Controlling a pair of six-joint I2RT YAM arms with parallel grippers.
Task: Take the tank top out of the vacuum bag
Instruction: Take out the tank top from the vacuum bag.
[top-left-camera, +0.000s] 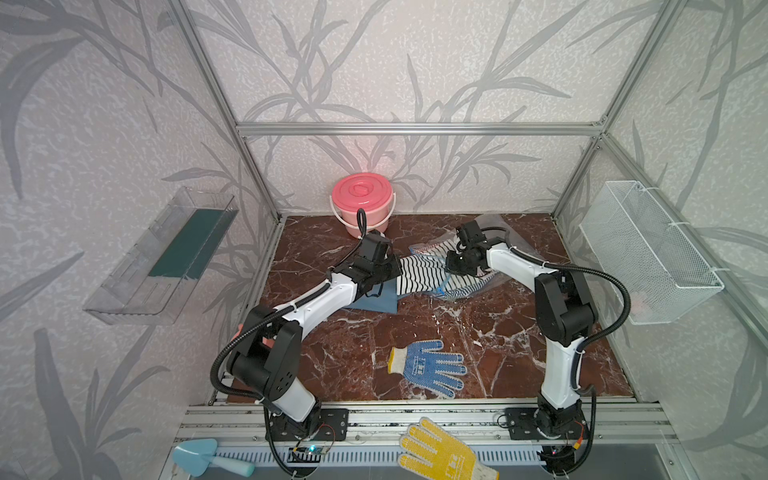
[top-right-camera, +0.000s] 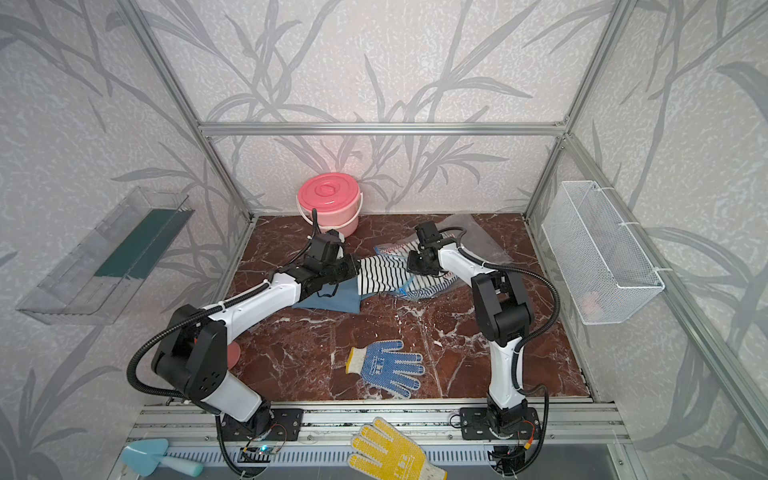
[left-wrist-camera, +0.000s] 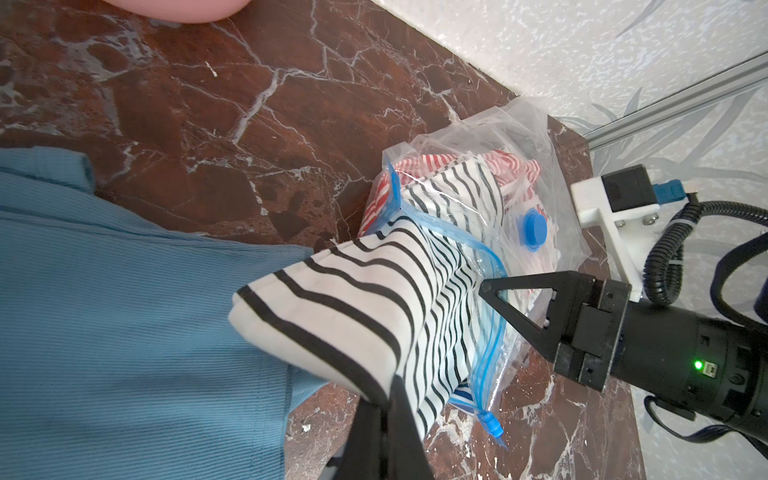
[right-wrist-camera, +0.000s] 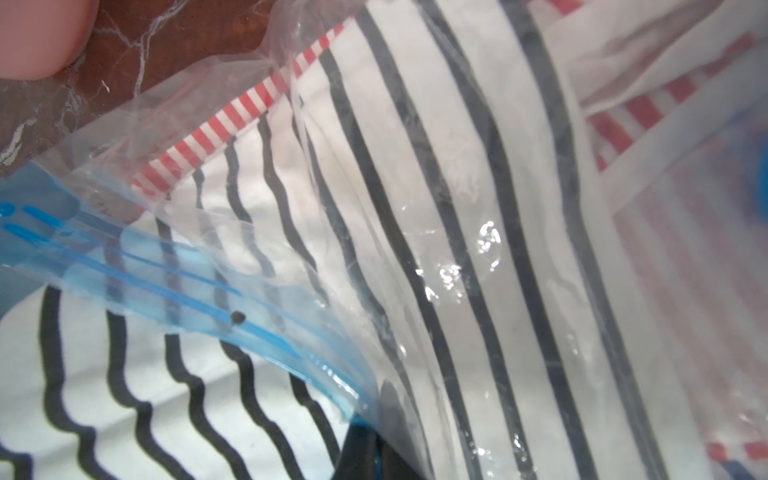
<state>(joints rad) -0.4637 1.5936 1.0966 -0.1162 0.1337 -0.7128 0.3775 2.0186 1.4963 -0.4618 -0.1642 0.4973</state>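
- Left claw (left-wrist-camera: 384, 411) is clamped on the striped top (left-wrist-camera: 332, 316), which is half out of the bag (left-wrist-camera: 511, 137), over a blue cloth (left-wrist-camera: 124, 291) on the desk (top-left-camera: 415, 324).
- Right claw (left-wrist-camera: 485, 286) pinches the bag's zip edge (left-wrist-camera: 492, 266), pinning it.
- Step: pulling out. Next: left draws away from the mouth while right holds the bag back, until the hem clears.

I see my left gripper (top-left-camera: 394, 270) on the striped tank top (top-left-camera: 419, 274) (partly outside the vacuum bag (top-left-camera: 463, 287)), right gripper (top-left-camera: 451, 269) opposite.
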